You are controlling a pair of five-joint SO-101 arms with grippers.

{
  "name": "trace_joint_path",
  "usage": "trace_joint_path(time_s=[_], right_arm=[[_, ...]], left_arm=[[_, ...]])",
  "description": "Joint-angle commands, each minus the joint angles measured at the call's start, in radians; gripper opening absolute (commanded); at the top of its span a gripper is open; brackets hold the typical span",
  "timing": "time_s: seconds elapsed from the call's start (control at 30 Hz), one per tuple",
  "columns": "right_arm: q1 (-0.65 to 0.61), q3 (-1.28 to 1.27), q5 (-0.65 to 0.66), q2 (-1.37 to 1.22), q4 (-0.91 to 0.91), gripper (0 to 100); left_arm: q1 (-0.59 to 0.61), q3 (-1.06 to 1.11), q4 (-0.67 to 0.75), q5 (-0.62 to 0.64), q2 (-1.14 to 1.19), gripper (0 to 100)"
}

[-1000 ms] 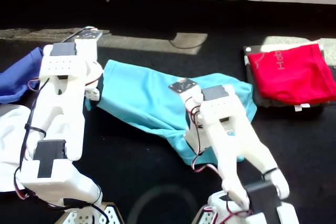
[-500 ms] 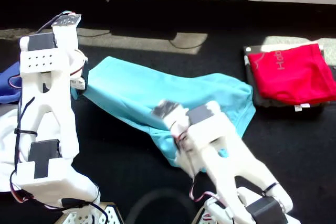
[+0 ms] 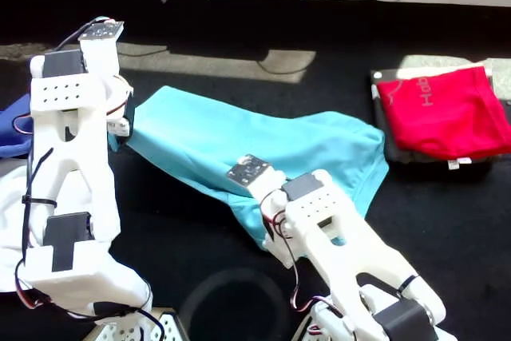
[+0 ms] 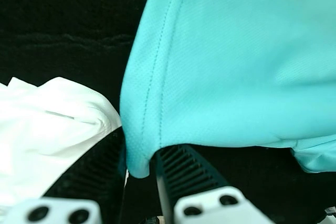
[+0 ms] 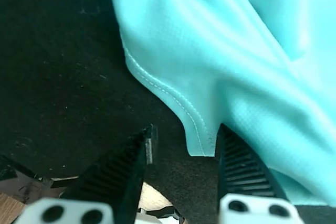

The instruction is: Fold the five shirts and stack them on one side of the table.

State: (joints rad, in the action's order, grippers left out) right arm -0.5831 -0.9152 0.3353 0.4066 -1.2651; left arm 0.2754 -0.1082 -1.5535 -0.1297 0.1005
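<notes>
Teal shirt (image 3: pixel 263 145) lies spread on the table (image 3: pixel 447 221) between both arms. Left gripper (image 4: pixel 139 157): fingers clamped on a hemmed corner of the teal shirt, with the white shirt (image 4: pixel 47 129) bunched just beside one finger. Right gripper (image 5: pixel 181 148): fingers apart, another hem corner hanging between them, close to one finger, seemingly without contact. Red shirt (image 3: pixel 443 109) lies folded, well apart from both grippers.
</notes>
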Motion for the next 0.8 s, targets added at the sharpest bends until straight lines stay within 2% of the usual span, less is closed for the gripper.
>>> trace_joint_path(time_s=[0.0, 0.17, 0.5, 0.57, 0.67, 0.77], right_arm=[[0.028, -0.013, -0.003, 0.019, 0.047, 18.4], [0.036, -0.05, -0.003, -0.077, 0.142, 18.4], [0.033, -0.044, -0.006, -0.323, 0.193, 21.4], [0.033, -0.041, -0.005, -0.344, 0.199, 16.6], [0.033, -0.039, -0.009, -0.348, 0.199, 0.0], [0.033, -0.039, -0.009, -0.348, 0.193, 0.4]], left_arm=[[0.005, -0.042, -0.006, -0.005, -0.004, 1], [0.007, -0.042, -0.009, -0.005, -0.004, 1], [0.012, -0.042, -0.009, -0.005, -0.004, 1], [0.012, -0.042, -0.009, -0.005, -0.004, 1], [0.012, -0.042, -0.009, -0.005, -0.004, 1], [0.012, -0.042, -0.009, -0.005, -0.004, 1]])
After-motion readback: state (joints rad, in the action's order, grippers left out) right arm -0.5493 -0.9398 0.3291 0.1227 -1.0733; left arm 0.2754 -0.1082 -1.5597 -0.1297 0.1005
